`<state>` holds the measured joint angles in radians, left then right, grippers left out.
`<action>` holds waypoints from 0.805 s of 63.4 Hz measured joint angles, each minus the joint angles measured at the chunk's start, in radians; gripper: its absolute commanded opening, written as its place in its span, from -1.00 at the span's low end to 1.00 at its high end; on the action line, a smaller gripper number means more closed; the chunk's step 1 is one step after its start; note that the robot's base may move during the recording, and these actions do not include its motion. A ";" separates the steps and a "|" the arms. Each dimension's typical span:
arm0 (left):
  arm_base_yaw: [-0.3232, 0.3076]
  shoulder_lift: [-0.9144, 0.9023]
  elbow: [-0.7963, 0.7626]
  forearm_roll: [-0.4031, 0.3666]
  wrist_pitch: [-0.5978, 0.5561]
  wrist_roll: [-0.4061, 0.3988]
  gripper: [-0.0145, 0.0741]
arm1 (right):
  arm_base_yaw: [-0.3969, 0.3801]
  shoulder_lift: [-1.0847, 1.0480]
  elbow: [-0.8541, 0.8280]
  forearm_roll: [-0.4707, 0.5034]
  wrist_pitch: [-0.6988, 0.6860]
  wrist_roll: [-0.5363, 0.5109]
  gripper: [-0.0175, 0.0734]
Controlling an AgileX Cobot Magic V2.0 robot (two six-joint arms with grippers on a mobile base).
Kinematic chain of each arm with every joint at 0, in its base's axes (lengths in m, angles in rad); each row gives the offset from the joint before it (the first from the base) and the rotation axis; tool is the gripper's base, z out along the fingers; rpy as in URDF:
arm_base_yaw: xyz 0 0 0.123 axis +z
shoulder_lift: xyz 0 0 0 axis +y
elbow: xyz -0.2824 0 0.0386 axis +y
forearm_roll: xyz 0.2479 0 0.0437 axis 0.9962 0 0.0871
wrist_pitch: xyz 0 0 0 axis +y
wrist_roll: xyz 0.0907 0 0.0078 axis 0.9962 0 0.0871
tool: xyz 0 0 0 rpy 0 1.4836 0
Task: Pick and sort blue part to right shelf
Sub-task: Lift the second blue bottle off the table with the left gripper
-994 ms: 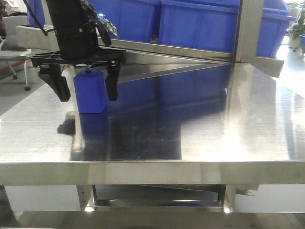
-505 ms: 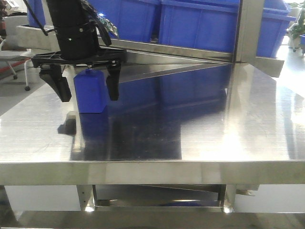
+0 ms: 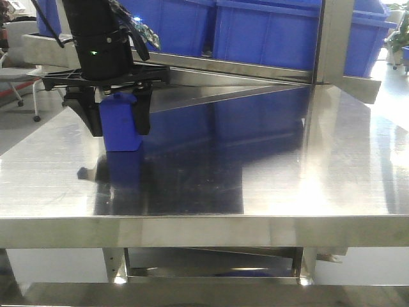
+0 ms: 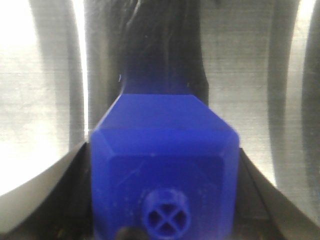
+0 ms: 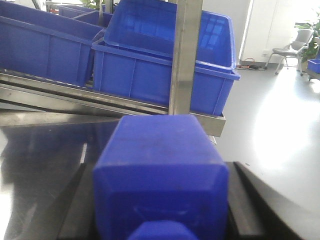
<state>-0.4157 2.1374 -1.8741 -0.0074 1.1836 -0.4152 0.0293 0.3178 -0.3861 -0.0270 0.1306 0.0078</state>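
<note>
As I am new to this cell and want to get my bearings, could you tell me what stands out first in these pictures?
The left gripper, at the left of the steel table, is clamped on an upright blue part. Behind it, large blue bins fill the right shelf. The right wrist view is filled by a second blue part, apparently held in the right gripper.

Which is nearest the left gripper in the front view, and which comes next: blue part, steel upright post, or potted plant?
1. blue part, gripped between the fingers of the left gripper, on the left.
2. steel upright post, off to the right and farther back.
3. potted plant, far right edge, in the background.
</note>
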 measured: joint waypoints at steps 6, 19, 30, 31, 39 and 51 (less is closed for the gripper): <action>0.000 0.000 0.000 0.000 0.000 0.000 0.20 | 0.000 0.000 0.000 0.000 0.000 0.000 0.28; 0.000 0.000 0.000 -0.002 0.000 0.000 0.20 | 0.000 0.000 0.000 0.000 0.000 0.000 0.28; 0.002 -0.041 0.000 -0.011 0.000 0.002 0.20 | 0.000 0.000 0.000 0.000 0.000 0.000 0.28; 0.002 -0.048 0.000 -0.013 0.000 0.007 0.20 | 0.000 0.000 0.000 0.000 0.000 0.000 0.28; 0.018 -0.111 0.000 -0.065 0.009 0.108 0.20 | 0.000 0.000 0.000 0.000 0.000 0.000 0.28; 0.066 -0.174 0.000 -0.189 0.051 0.340 0.20 | 0.000 0.000 0.000 0.000 0.000 0.000 0.28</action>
<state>-0.3500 1.9631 -1.8741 -0.1968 1.2347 -0.0750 0.0293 0.3178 -0.3861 -0.0270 0.1306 0.0078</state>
